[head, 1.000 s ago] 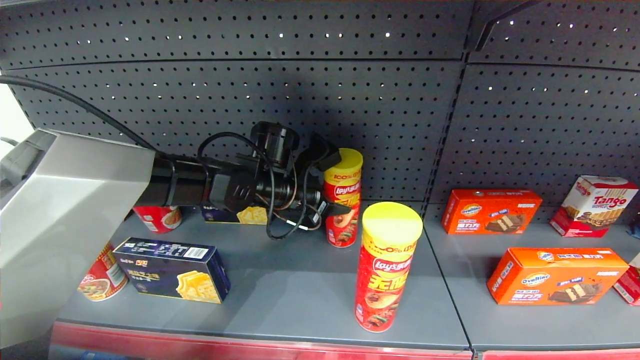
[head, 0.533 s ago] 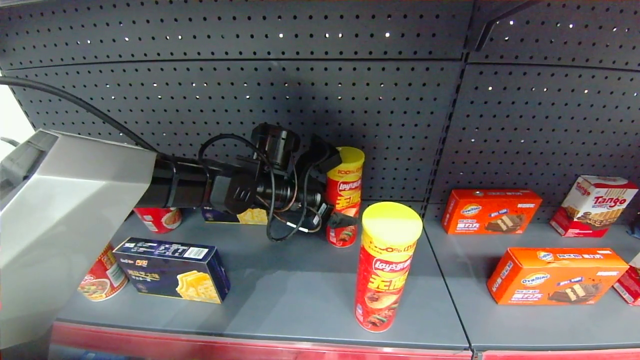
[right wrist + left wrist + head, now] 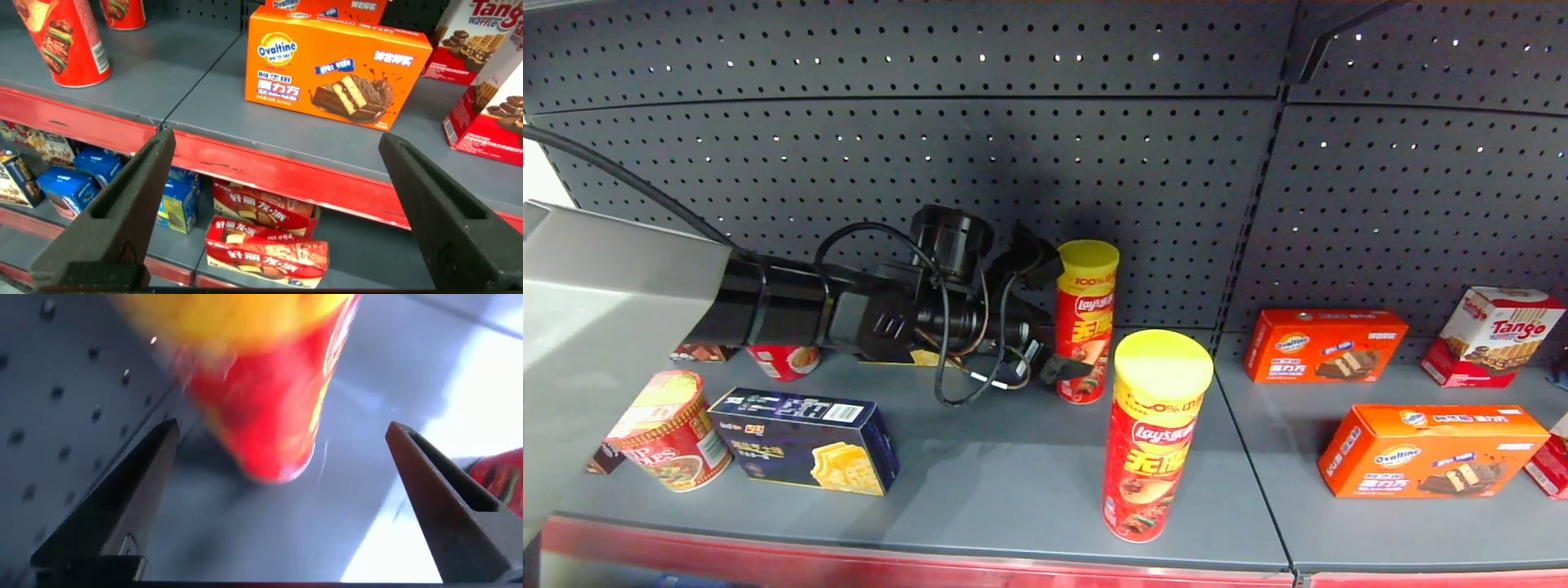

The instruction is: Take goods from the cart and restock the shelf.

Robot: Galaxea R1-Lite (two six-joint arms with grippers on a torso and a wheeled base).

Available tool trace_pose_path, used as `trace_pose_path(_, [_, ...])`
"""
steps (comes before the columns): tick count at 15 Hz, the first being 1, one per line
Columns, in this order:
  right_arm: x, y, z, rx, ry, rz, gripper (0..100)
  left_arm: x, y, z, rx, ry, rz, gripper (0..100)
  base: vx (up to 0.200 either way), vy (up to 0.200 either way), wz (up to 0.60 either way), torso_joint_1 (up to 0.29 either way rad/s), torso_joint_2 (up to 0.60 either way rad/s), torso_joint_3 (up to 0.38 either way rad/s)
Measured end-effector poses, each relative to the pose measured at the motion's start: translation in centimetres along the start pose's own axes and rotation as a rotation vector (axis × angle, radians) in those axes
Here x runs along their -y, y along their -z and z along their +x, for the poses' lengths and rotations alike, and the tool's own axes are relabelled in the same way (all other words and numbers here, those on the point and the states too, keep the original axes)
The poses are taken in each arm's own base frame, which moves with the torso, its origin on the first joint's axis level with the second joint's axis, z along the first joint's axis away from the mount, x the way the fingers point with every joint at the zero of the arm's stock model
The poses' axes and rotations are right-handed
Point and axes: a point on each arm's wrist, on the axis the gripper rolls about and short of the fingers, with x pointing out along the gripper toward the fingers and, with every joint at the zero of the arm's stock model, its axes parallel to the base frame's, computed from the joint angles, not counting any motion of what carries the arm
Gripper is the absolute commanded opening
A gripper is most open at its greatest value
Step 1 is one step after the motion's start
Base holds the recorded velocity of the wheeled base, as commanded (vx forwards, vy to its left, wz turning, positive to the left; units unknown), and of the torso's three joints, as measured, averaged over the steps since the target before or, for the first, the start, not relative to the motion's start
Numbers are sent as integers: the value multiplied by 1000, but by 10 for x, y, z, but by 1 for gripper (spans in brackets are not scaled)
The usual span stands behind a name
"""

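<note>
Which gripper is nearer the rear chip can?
Left. The left gripper is open beside the rear chip can; the right gripper hangs off the shelf front, near the orange box.

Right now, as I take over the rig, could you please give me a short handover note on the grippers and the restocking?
Left gripper: open, fingers either side of the rear chips can, not clamping it.
Right gripper: open, empty, in front of the shelf.
Goods: the rear chips can stands upright at the back, by the pegboard; the front chips can stands upright near the front edge.
Done: the rear chips can looks placed.
Left: probably back the left gripper out without tipping it, then fetch more goods from the cart.
</note>
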Motion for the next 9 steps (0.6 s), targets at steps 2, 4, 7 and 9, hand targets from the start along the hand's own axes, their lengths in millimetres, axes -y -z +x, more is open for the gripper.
trace_pose_path(2, [0, 0, 0, -2, -1, 0, 100, 6, 3, -13, -30, -61, -6, 100, 0, 0, 0, 0, 0, 0])
trace_pose_path(4, [0, 0, 0, -1, -1, 1, 100, 7, 4, -25, -41, -103, -11, 100, 0, 0, 0, 0, 0, 0])
trace_pose_path(7, [0, 0, 0, -2, -2, 0, 100, 1, 2, -35, -20, -227, -26, 100, 0, 0, 0, 0, 0, 0])
trace_pose_path(9, [0, 0, 0, -2, -2, 1, 100, 2, -2, -35, 19, -291, -60, 100, 0, 0, 0, 0, 0, 0])
